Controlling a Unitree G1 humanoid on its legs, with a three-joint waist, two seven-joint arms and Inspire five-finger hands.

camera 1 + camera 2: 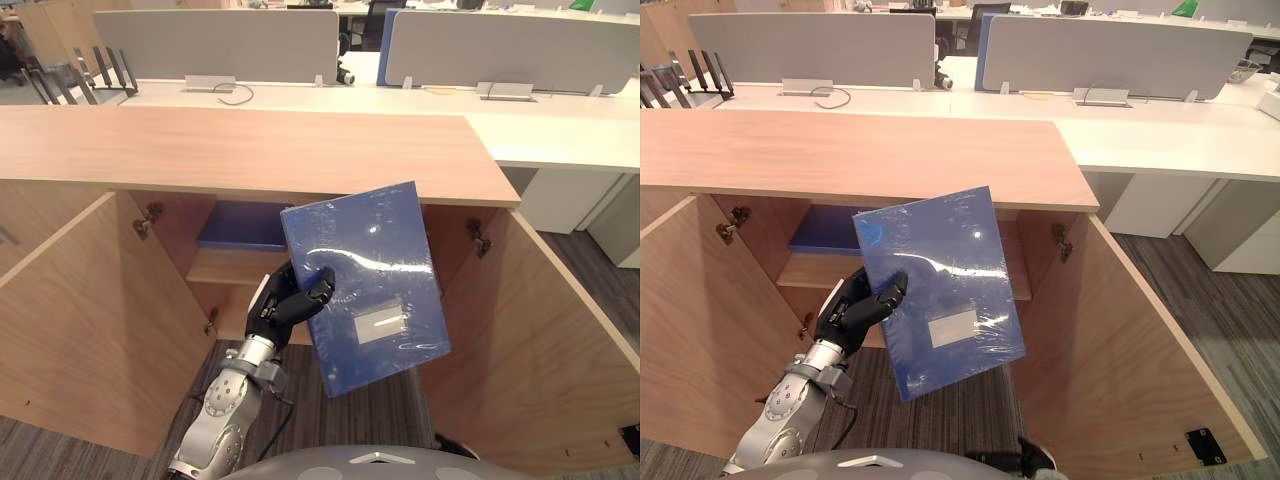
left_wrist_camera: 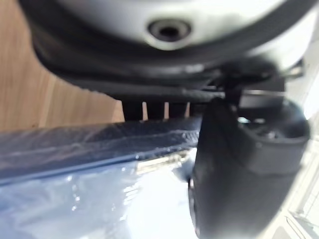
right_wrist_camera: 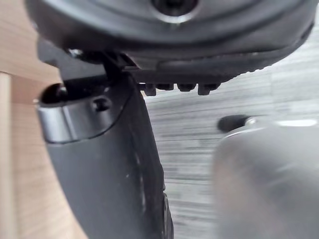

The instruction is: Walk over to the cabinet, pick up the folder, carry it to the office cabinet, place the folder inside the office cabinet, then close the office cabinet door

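A blue folder wrapped in shiny plastic, with a white label, hangs tilted in front of the open wooden cabinet. My left hand is shut on the folder's lower left edge, thumb across its front; the left wrist view shows the folder pinched under that thumb. Both cabinet doors stand wide open. Another blue folder lies flat on the shelf inside. My right hand hangs over grey carpet beside a wooden panel, holding nothing.
The left door and right door flank the opening. White desks with grey dividers stand behind the cabinet. Grey carpet lies to the right.
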